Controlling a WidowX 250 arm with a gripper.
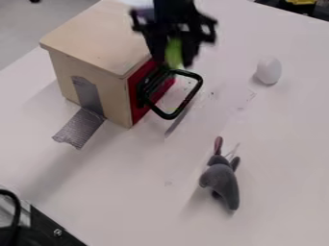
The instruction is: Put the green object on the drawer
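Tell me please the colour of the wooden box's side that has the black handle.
The side is red, best seen in the camera view.

One fixed camera, set above the table (138, 187) and tilted steeply down.
It looks across the white top from the side where the grey toy mouse (221, 185) lies nearer the lens, toward the wooden box (96, 36) farther off, taking in the box's roof and two of its walls at an angle. It stands close enough for the tabletop to take up most of the view, yet far enough back to catch floor (22, 33) past the table's edge at upper left.
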